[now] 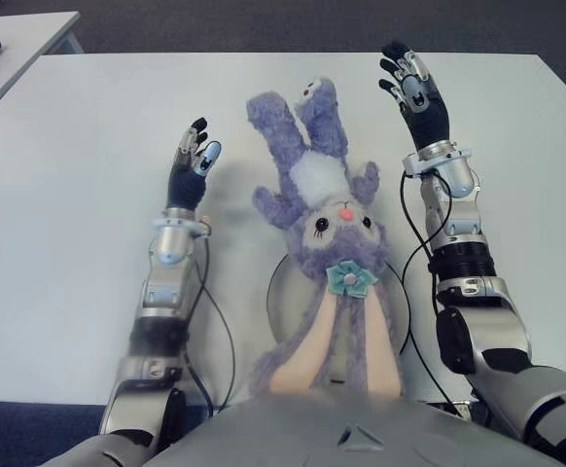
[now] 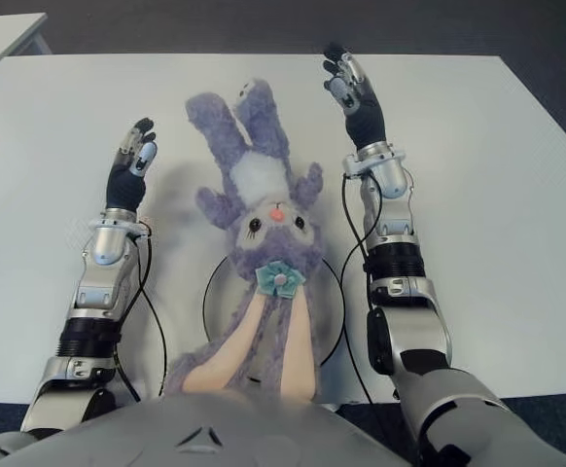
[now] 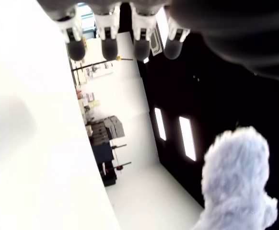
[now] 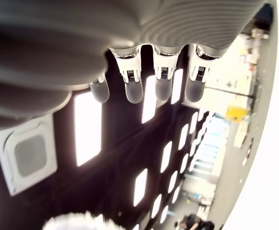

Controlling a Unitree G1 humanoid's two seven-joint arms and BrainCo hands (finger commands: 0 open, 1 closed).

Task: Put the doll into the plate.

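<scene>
Your wide white table (image 1: 69, 195) carries everything. On it, the fluffy purple plush rabbit doll (image 1: 324, 226) lies belly-up, its head and long pink-lined ears over the round grey plate (image 1: 281, 292), its body and legs reaching past the far rim onto the table. Your right hand (image 1: 414, 89) shows right of the doll's legs, fingers straight and apart, empty. Your left hand (image 1: 192, 156) shows left of the doll, fingers extended, also empty.

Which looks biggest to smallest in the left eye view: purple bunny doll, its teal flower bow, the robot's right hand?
1. Doll
2. Right hand, open
3. Teal flower bow
</scene>
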